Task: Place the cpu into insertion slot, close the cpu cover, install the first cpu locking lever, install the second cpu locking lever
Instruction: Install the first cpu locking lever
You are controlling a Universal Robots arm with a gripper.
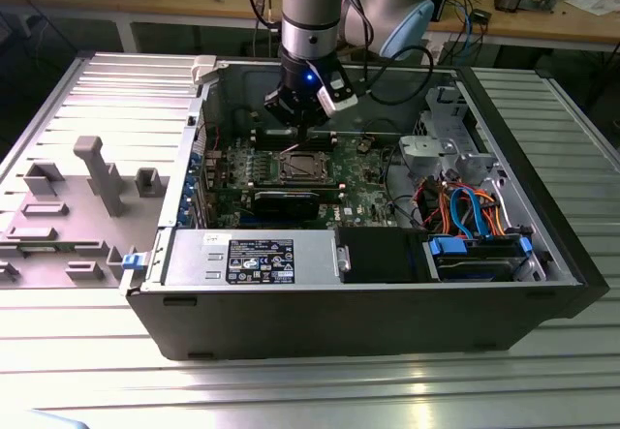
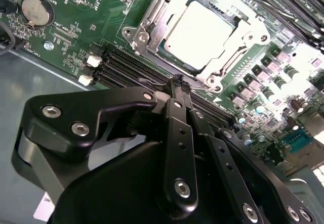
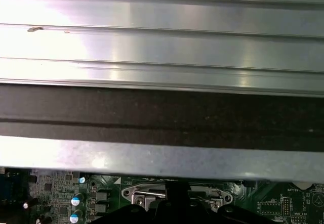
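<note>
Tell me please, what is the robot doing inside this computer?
The arm's gripper hangs shut and empty just above the motherboard, beside the insertion slot. The cpu already lies in the slot, and the cover appears to be down around it. In the exterior view the gripper is inside the open case, near its back wall. Whether the locking levers are latched cannot be told.

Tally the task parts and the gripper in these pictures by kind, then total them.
cpu: 1
insertion slot: 1
cpu cover: 1
cpu locking lever: 2
gripper: 1, fingers shut, holding nothing
Total: 6
</note>
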